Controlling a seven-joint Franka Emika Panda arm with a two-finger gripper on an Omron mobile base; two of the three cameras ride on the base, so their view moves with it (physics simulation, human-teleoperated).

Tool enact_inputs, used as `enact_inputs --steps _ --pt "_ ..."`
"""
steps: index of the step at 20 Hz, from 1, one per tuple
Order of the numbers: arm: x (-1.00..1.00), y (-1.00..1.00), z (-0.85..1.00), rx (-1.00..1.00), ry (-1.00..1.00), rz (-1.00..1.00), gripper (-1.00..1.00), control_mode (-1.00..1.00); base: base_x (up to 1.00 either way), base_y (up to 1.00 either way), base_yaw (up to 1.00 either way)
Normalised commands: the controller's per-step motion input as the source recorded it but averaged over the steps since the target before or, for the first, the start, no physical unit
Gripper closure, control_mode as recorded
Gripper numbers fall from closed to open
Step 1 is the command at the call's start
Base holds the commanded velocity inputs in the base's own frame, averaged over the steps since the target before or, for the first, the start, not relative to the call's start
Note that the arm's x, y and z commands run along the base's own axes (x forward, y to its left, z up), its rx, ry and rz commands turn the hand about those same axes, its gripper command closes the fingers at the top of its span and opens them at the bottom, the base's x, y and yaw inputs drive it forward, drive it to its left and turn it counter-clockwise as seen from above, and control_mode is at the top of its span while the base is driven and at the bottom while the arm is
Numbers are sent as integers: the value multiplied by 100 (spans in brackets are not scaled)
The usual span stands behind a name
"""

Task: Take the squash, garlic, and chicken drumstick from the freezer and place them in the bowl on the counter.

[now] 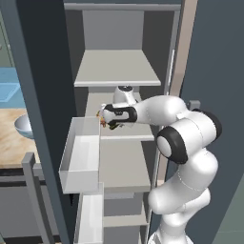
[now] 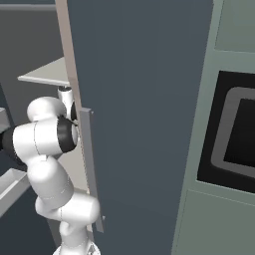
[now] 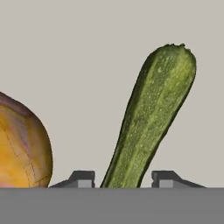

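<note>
Peeking into the open freezer [image 1: 43, 71] from the left base camera: white arm stretched in over the middle shelf [image 1: 126, 131], gripper [image 1: 103, 119] down at the shelf's left near corner, right behind the white door bin [image 1: 81, 157]. Bits of orange and green poking out around the fingers there, too small to sort out from that angle.

Much clearer from the hand camera. Squash [image 3: 151, 118] lying flat on the pale grey shelf, dark green with a yellowish speckle, stem end pointing far and leaning a bit right. Near end sitting right in the gripper [image 3: 123, 178], one dark fingertip [image 3: 83, 177] on each side. Jaws pulled in close around it, with just a thin sliver of shelf showing on either side. Can't tell if the pads are actually pinching it or just hugging it, honestly.

Chicken drumstick [image 3: 22, 148] off to the left of the squash, orange-brown lump, cut off by the edge, apart from both the squash and the fingertips.

Bowl [image 1: 23, 125] way over on the left on the beige counter [image 1: 9, 143], well apart from the freezer shelves, partly hidden behind the door edge.

From the right base camera, mostly the slate-grey side of the freezer, with the arm's elbow tucked in to its left.
</note>
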Motion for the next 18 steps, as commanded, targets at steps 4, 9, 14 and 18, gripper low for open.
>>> enact_inputs --steps 4,9,14,18 --pt "-33 0 -100 0 0 0 100 -100 0 0 0" --pt "-9 9 -95 0 5 0 100 -100 0 0 0" --pt "0 37 -78 0 -3 0 100 -100 0 0 0" --pt "1 43 -77 -5 1 0 100 -100 0 0 0"
